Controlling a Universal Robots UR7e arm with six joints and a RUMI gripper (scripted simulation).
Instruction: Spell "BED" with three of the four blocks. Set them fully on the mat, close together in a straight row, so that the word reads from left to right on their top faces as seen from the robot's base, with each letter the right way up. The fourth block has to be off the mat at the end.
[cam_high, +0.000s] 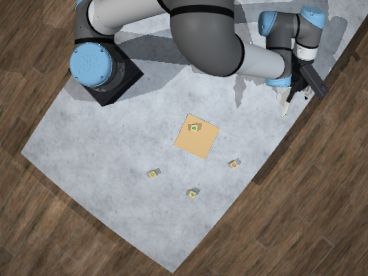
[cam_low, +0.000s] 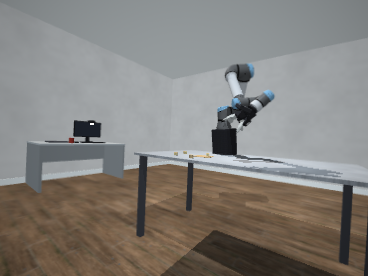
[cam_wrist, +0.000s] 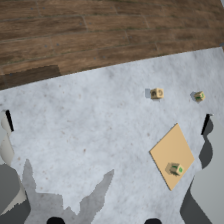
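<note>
Hand (cam_high: 292, 100) hovers open, well apart from blocks (cam_high: 154, 173).

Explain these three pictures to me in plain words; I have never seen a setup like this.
The machine is a jointed robot arm bolted to a grey table. One picture looks straight down, one looks across the room, and one is taken from a camera at the arm's wrist. The gripper hangs near the table's edge with its fingers open, holding nothing. On the table lies an orange mat with one small lettered block on it. Three more blocks sit off the mat. The letters are too small to read.
</note>
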